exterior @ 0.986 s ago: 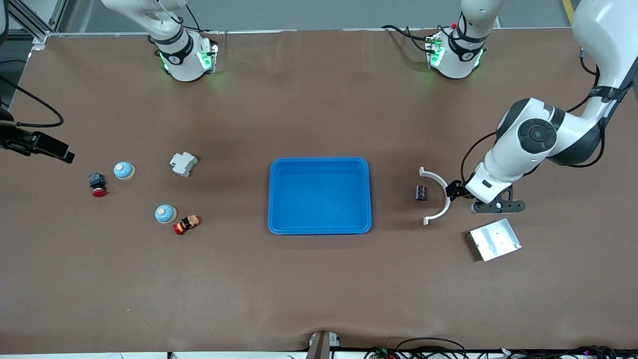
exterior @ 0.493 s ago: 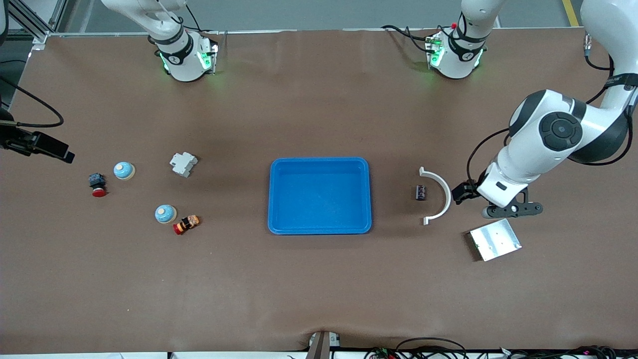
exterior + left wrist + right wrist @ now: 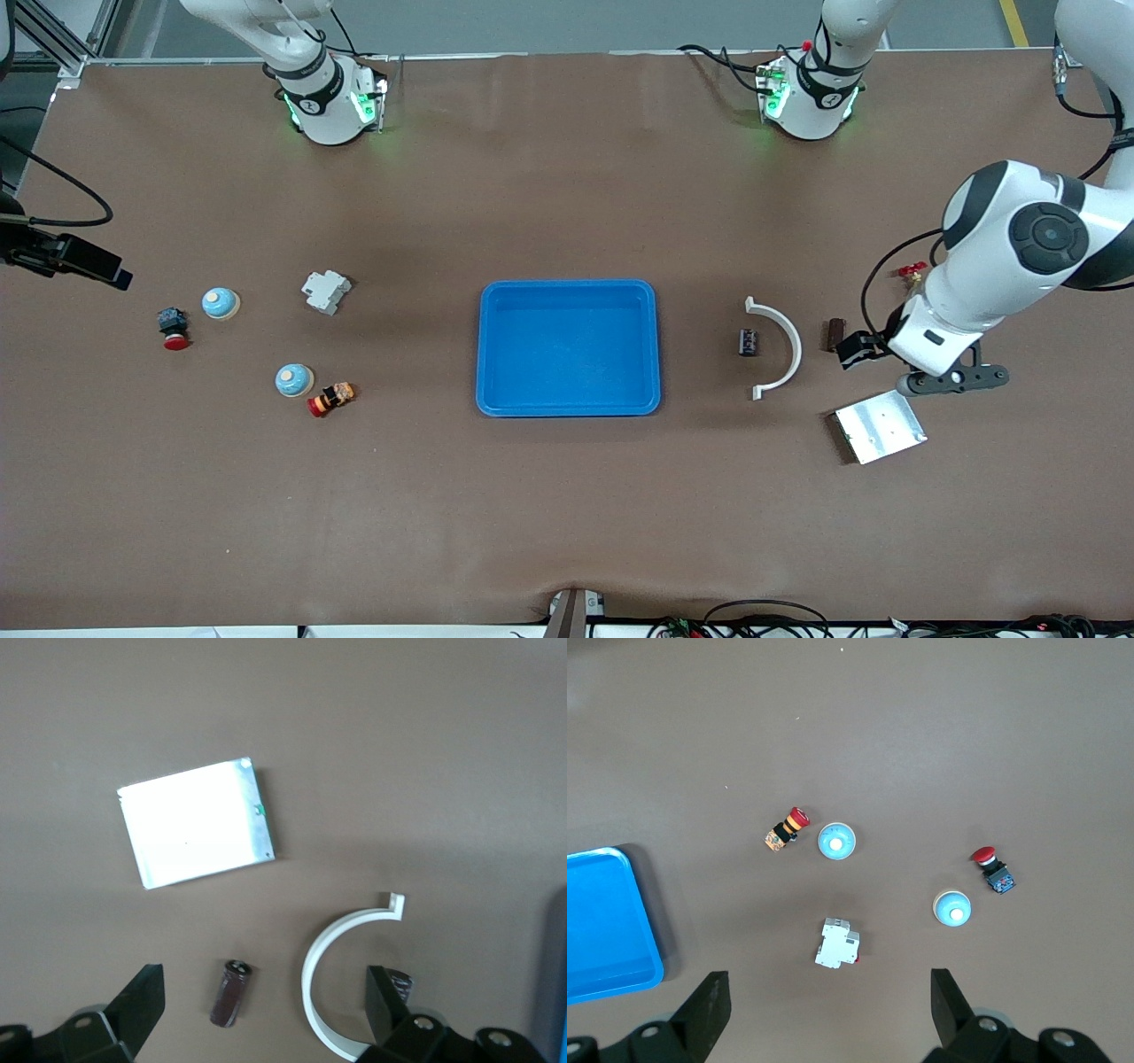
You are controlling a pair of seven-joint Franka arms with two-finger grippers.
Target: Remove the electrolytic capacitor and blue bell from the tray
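The capacitor [image 3: 834,334], a small dark brown cylinder, lies on the table between the white curved piece and the left arm's end. My left gripper [image 3: 261,992] hangs open above it. In the left wrist view the capacitor [image 3: 231,992] lies between the two fingers, untouched. Two light-blue domed bells [image 3: 220,303] [image 3: 293,380] sit toward the right arm's end. My right gripper [image 3: 828,1010] is open and empty, high over that group. Its wrist view shows both bells [image 3: 836,841] [image 3: 951,908]. The blue tray [image 3: 569,288] stands mid-table with nothing in it.
A white curved piece [image 3: 752,307] and a small dark block [image 3: 749,341] lie between tray and capacitor. A metal plate [image 3: 879,427] lies nearer the front camera. By the bells are a white breaker [image 3: 326,291] and two red-capped buttons [image 3: 174,328] [image 3: 330,399].
The left arm has swung away from the white curved piece toward its own end of the table, uncovering the capacitor. The right arm and all objects have not moved.
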